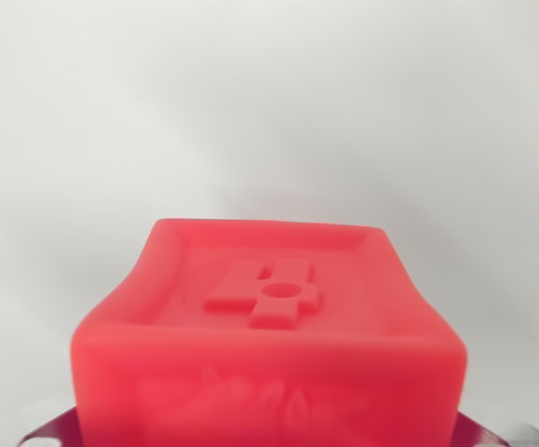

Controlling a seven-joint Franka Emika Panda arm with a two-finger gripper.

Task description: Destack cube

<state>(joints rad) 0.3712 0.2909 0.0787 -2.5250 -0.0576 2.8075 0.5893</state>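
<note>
Red cube fills lower frame, raised number 4 on top face. Pale blank background. Gripper state: cannot tell; only metal edges at bottom corners.

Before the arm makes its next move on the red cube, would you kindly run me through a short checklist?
1. Red cube in view, roughly centred: ok.
2. Top face with raised figure unobstructed: ok.
3. Gripper fingers around cube: cannot tell; only metal tips show at the bottom corners.
4. Cube beneath it: cannot tell, hidden.
5. White surface behind shows no other objects: ok.
</note>
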